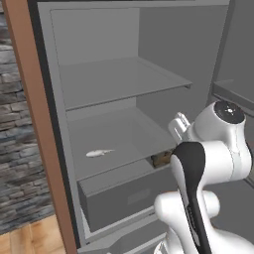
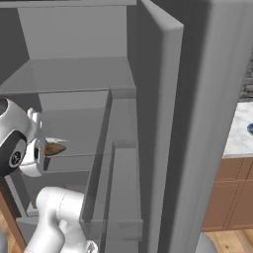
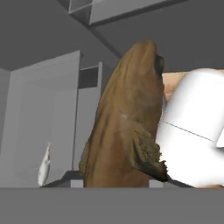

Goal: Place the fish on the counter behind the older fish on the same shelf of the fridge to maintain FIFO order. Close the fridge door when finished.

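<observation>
Two base views flanking the open fridge (image 1: 149,99); hand view close on fish (image 3: 127,122).

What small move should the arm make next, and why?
Probably carry the brown fish further in over the shelf, toward the back wall. The gripper is shut on it near the shelf's front edge, while the pale fish lies on the shelf's left part, so the spot behind it is not yet reached.

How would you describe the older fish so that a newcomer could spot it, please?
Look into the open fridge and find the lower shelf, above the drawer. The older fish lies near its front left, pale silvery-white, unlike the brown fish in the gripper.
</observation>
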Tool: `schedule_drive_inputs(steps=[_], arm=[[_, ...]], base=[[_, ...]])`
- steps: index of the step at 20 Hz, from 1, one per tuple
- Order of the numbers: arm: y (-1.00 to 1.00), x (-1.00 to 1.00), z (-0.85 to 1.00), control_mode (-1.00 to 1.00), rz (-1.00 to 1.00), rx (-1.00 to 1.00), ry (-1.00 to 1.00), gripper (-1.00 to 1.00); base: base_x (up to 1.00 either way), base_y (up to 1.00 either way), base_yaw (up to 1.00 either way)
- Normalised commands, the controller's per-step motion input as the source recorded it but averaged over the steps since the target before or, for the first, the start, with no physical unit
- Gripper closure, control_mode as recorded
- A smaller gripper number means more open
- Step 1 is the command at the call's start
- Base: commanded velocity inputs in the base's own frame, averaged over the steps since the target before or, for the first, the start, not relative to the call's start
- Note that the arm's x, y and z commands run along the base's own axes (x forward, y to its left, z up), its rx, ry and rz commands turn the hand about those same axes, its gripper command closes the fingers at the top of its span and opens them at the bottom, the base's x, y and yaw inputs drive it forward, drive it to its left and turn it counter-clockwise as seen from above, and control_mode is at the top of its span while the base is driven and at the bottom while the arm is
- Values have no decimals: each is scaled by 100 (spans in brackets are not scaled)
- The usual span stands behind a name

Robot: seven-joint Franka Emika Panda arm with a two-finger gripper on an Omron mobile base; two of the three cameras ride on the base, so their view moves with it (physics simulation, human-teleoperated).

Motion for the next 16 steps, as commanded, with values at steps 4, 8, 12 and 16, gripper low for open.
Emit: schedule_drive_inputs(steps=[4, 8, 12, 16], arm=[[1, 68, -74, -100, 14, -1, -17, 100], [37, 100, -91, -100, 8, -3, -29, 100], [32, 100, -78, -100, 5, 0, -15, 100], [6, 68, -55, -100, 7, 0, -9, 100]], base=[[0, 0, 0], [0, 0, 0], [0, 0, 0], [0, 0, 0]])
